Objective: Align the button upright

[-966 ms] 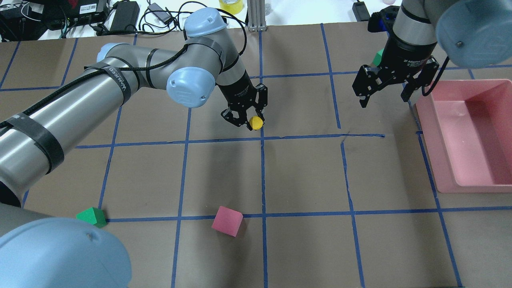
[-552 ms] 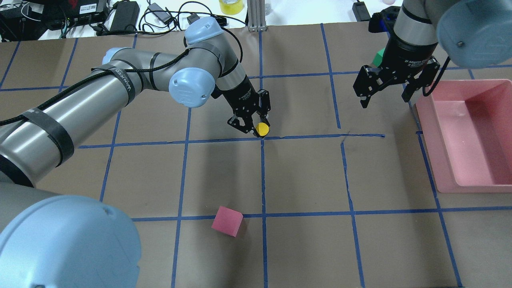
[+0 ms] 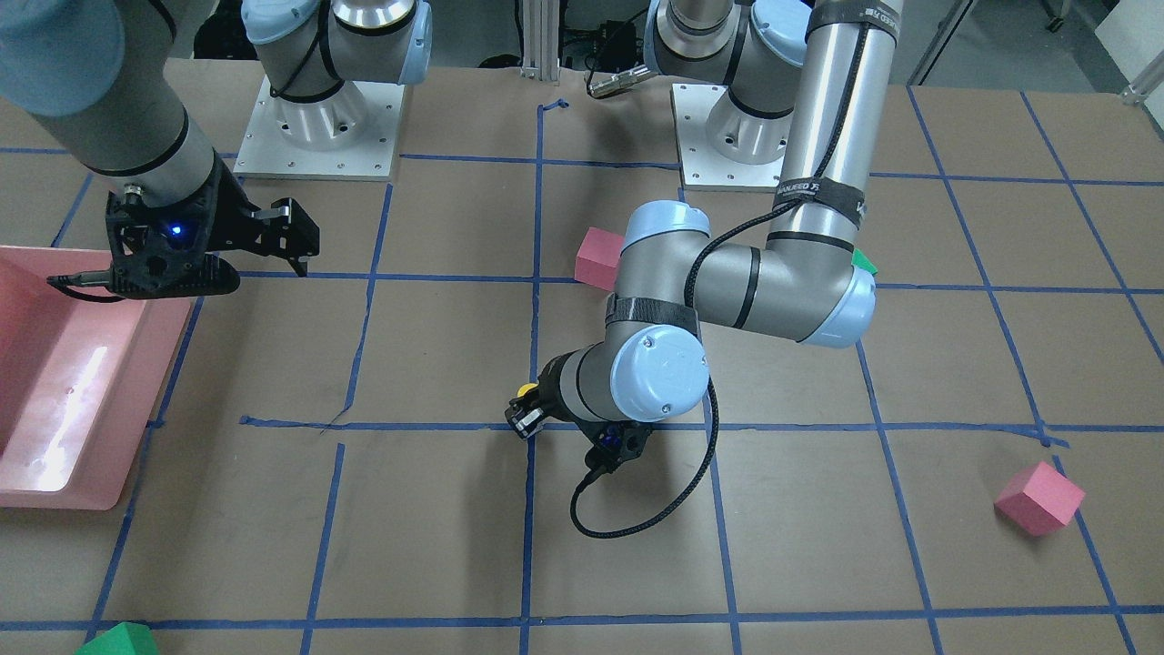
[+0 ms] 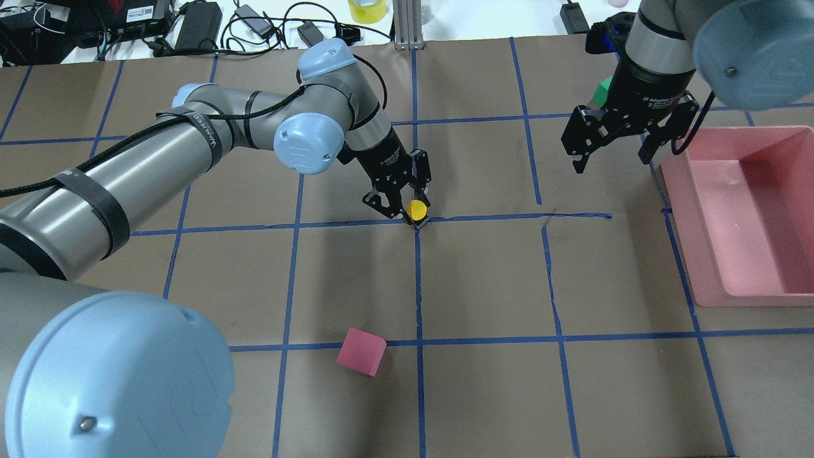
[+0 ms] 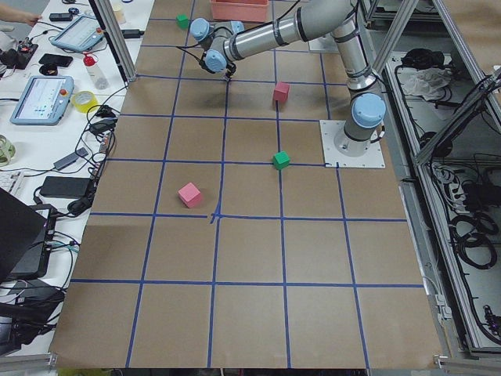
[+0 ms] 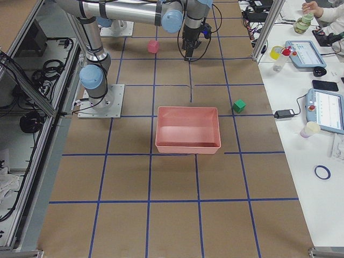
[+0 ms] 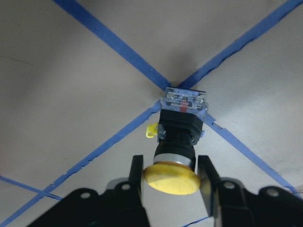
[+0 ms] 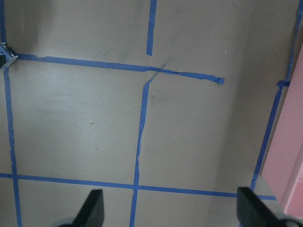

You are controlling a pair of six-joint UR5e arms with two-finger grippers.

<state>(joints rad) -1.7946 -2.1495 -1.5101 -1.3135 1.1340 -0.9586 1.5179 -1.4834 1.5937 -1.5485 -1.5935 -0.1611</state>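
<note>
Your left gripper [image 7: 170, 172] is clamped on the yellow cap of the button [image 7: 179, 137], whose base meets the tabletop [image 4: 483, 280] at a blue tape crossing near its middle. Your right gripper [image 4: 613, 143] hangs spread wide and empty beside the pink bin [image 4: 757, 280] at the tabletop's right edge.

Brown paper-covered table [image 4: 483, 280] with blue tape grid: broad bare squares between the centre crossing and the near edge. The left arm's grey tube and blue elbow cap [image 4: 308, 141] lie across the left half, blocking passage there. The pink foam cube [image 4: 361, 351] sits alone on the near tape line, well apart from the crossing. The shallow pink plastic bin [image 4: 744, 216] walls off the right edge. The right gripper [image 4: 613, 137] hangs beside the bin, fingers spread wide. Open lane between the two arms along the centre tape line.
</note>
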